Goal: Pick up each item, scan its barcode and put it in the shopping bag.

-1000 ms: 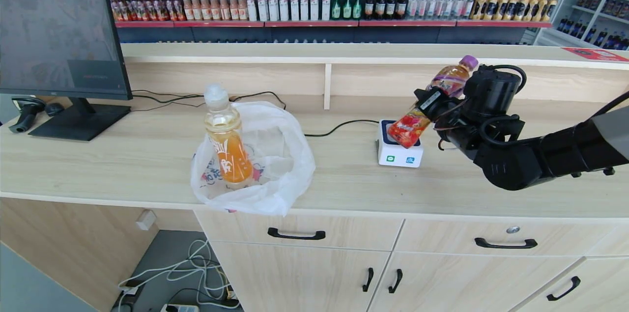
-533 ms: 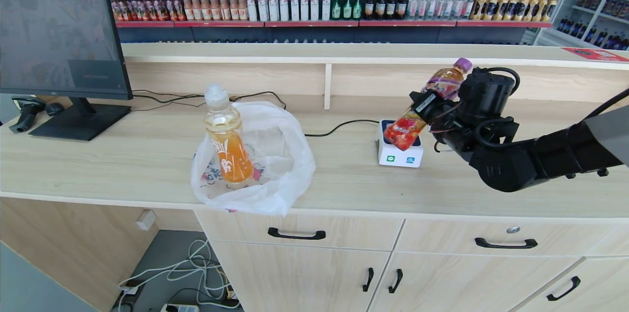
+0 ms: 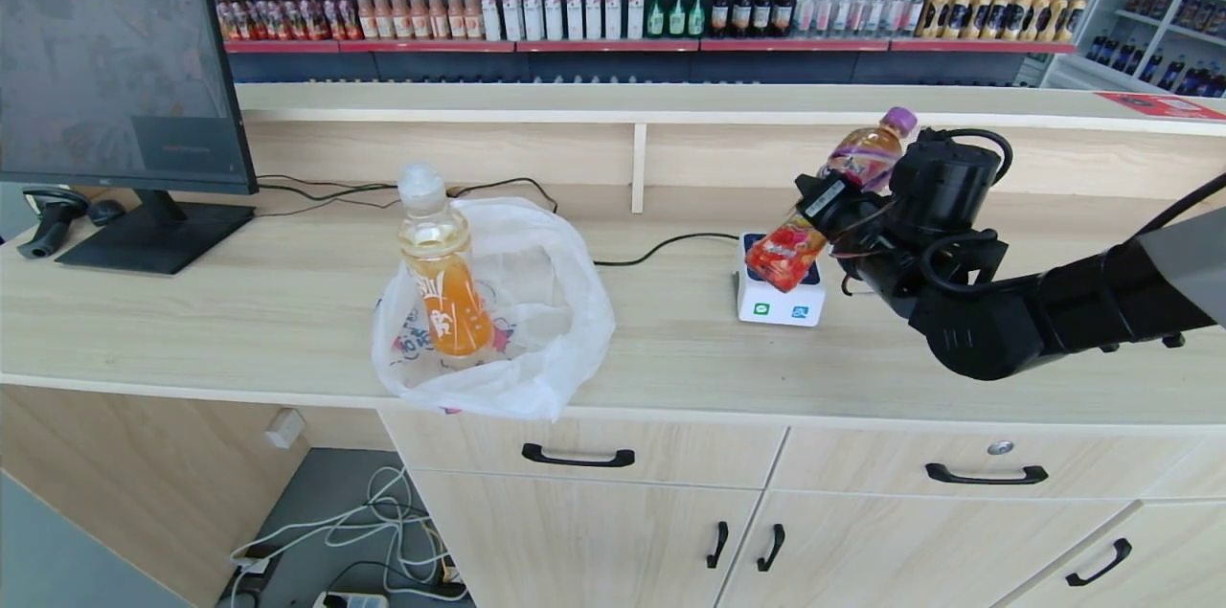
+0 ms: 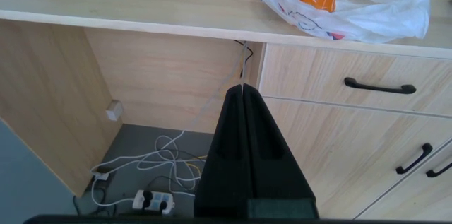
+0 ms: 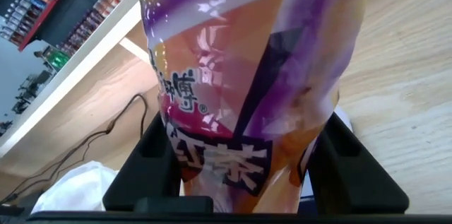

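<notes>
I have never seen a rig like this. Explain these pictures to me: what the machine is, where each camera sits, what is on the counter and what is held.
This is a two-armed robot at a shop checkout counter. The wide picture comes from a camera on its head, looking down at the counter. The other two come from cameras on its wrists. On the counter are a monitor, a white plastic shopping bag with an orange drink bottle standing in it, and a small white scanner box. The right gripper is shut on a purple-capped bottle, held tilted with its lower end over the scanner box. The right wrist view sees that bottle close up. The left gripper is shut and holds nothing, a little above the height of the counter top, off its front edge.
</notes>
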### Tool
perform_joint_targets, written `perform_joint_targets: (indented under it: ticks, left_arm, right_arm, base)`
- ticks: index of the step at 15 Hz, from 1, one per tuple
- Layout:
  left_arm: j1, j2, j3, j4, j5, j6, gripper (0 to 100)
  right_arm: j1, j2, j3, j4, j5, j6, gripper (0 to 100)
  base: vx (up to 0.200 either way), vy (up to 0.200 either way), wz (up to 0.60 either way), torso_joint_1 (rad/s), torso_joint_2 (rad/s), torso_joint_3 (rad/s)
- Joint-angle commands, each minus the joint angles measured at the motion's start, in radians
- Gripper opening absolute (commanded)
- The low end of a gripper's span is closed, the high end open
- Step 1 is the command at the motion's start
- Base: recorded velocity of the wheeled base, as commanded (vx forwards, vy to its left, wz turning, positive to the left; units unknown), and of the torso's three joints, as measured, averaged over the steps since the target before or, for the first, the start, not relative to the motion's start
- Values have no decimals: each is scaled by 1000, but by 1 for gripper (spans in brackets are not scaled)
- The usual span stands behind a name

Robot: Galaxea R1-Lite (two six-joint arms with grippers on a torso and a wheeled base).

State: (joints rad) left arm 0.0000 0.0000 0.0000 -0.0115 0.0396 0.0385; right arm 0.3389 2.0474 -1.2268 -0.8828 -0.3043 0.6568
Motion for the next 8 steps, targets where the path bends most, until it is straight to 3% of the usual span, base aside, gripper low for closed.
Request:
perform_joint_targets:
  ticks: [1,5,8]
  left_arm:
    - [0,0,0,-1,0,0,0]
    - [0,0,0,-1,0,-20,0]
    - [0,0,0,-1,0,-23,0]
  right_arm:
    - [40,-93,67,-31,-7,-48,0]
    - [106,-337,452,-277,22,-364,0]
    - [135,-512,613,-274,140,-537,0]
  base:
    - [0,0,0,0,0,0]
    - [0,0,0,0,0,0]
    - [0,0,0,0,0,0]
